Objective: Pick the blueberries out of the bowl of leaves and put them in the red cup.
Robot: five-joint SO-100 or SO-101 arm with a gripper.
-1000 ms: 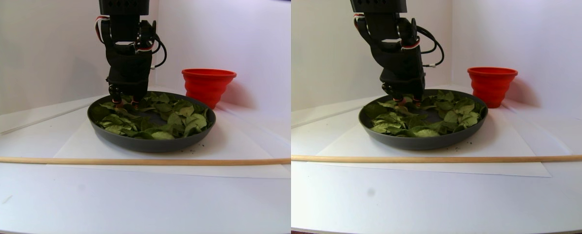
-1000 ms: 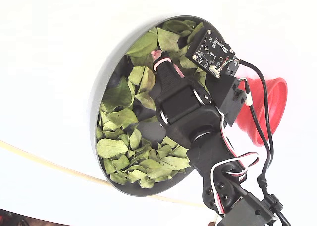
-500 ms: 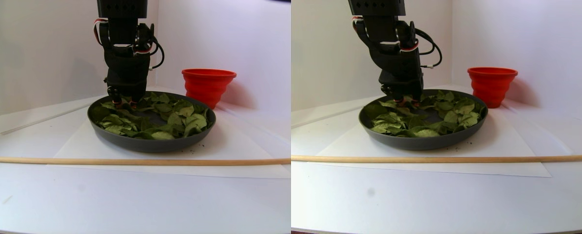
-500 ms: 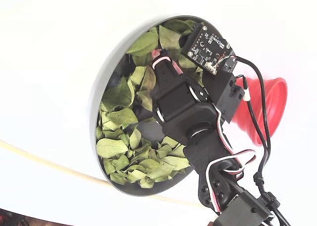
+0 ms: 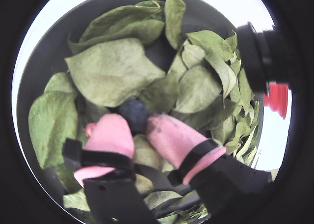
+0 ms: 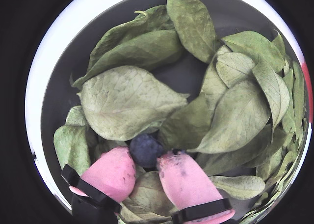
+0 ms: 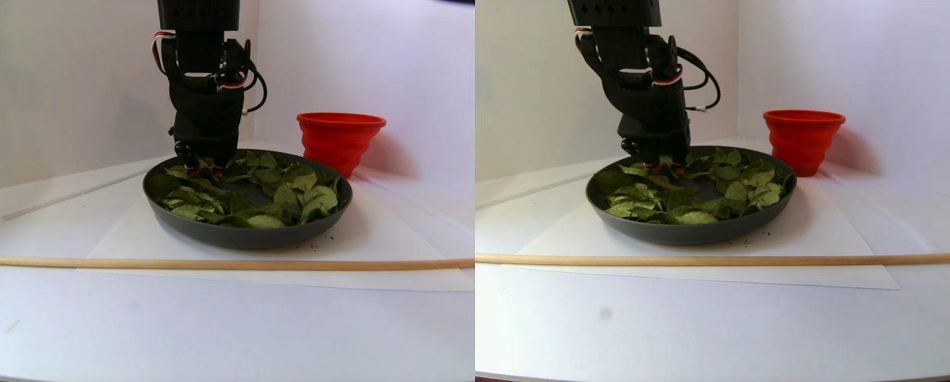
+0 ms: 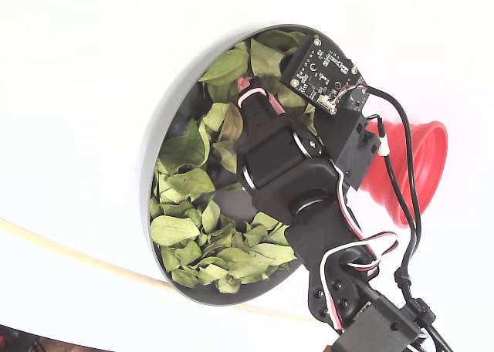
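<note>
The dark grey bowl (image 5: 54,42) (image 6: 64,86) (image 7: 244,235) (image 8: 154,159) is full of green leaves (image 5: 113,71) (image 6: 127,101) (image 7: 284,195) (image 8: 185,147). One dark blueberry (image 5: 133,111) (image 6: 145,149) lies among them. My gripper (image 5: 140,122) (image 6: 145,159) (image 7: 202,167) (image 8: 258,89) is down in the bowl. Its pink fingertips (image 5: 110,133) (image 6: 184,177) press the berry from both sides at their very ends. No other berries show. The red cup (image 5: 277,98) (image 7: 340,139) (image 8: 421,167) stands just outside the bowl's rim, and its inside is hidden.
A long wooden stick (image 7: 204,263) (image 8: 46,244) lies across the white table in front of the bowl. The bowl rests on a white paper sheet (image 7: 379,239). A black camera housing (image 5: 255,52) juts into a wrist view near the cup.
</note>
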